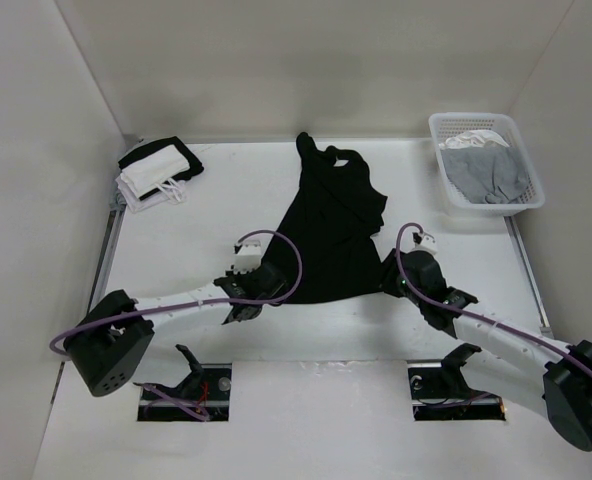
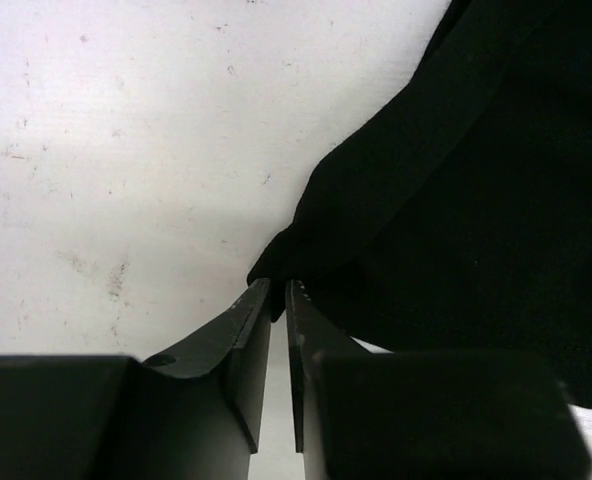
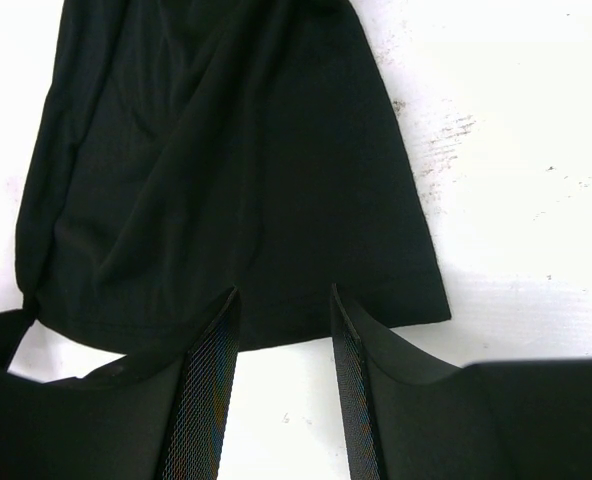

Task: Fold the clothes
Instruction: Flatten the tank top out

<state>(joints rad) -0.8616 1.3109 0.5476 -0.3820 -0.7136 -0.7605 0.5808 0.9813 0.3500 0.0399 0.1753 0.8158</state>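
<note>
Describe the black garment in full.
The black garment is a plain, soft sleeveless top, lying rumpled on the white table, straps bunched at the far end, wide hem nearest the arms. The left gripper, jaws nearly shut, sits at its left hem corner; the right gripper, jaws open, at the right hem.

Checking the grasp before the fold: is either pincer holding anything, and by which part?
The left pincer is still closing on the clothes at a hem corner. The right pincer stands open over the hem, holding nothing.
</note>
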